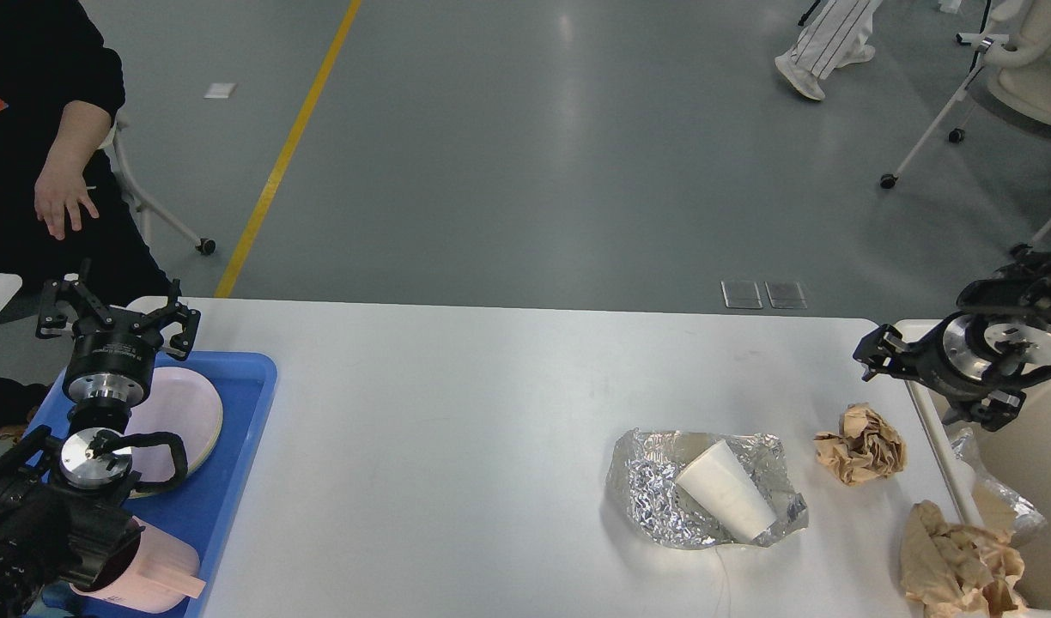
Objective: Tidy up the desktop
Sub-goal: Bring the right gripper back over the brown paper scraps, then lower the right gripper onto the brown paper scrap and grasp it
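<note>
The white desktop (457, 429) carries a crumpled foil sheet (654, 498) with a white paper cup (725, 489) lying on its side on it. A brown crumpled paper ball (862, 444) lies to the right of it. A larger brown crumpled paper (959, 566) lies at the front right corner. My right gripper (925, 382) is open and empty, well above the table's right edge, above and right of the paper ball. My left gripper (113, 311) is open and empty above the far end of the blue tray (242, 446).
The blue tray holds a pale pink plate (182, 412) and a pink cup (160, 575). A cream-white bin (929, 429) stands against the table's right end, with foil (998, 502) inside. A person in black stands at the far left, hand (62, 202) hanging.
</note>
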Controlling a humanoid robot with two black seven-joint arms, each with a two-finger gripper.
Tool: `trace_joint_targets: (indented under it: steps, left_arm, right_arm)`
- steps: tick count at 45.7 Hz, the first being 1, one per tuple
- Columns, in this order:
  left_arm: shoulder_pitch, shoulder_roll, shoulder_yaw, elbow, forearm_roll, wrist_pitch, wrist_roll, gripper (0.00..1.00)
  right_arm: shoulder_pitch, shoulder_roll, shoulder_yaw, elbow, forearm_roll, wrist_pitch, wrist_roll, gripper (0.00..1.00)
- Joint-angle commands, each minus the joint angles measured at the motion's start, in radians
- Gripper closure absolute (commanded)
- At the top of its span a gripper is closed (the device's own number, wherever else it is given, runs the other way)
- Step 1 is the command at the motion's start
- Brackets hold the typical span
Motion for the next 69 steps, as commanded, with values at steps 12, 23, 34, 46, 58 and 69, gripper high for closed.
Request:
trace_joint_targets:
  steps: [12, 23, 34, 46, 58, 69]
  left_arm:
    - [0.0, 0.0, 0.0, 0.0, 0.0, 0.0, 0.0, 0.04]
    - [0.0, 0.0, 0.0, 0.0, 0.0, 0.0, 0.0, 0.04]
    - [0.0, 0.0, 0.0, 0.0, 0.0, 0.0, 0.0, 0.04]
    - [0.0, 0.0, 0.0, 0.0, 0.0, 0.0, 0.0, 0.04]
    - [-0.001, 0.0, 0.0, 0.0, 0.0, 0.0, 0.0, 0.04]
    - [0.0, 0.0, 0.0, 0.0, 0.0, 0.001, 0.0, 0.04]
  right_arm:
    - [-0.206, 0.003, 0.14, -0.107, 0.003, -0.073, 0.0, 0.0]
    - [-0.309, 0.013, 0.2, -0.211, 0.002, -0.085, 0.0, 0.0]
    - [-0.395, 0.064, 0.209, -0.302, 0.002, -0.09, 0.0, 0.0]
    - [-0.458, 0.096, 0.244, -0.345, 0.002, -0.174, 0.0, 0.0]
    - [-0.466, 0.099, 0.244, -0.338, 0.002, -0.29, -0.002, 0.11]
    - [-0.476, 0.125, 0.244, -0.329, 0.0, -0.366, -0.002, 0.32]
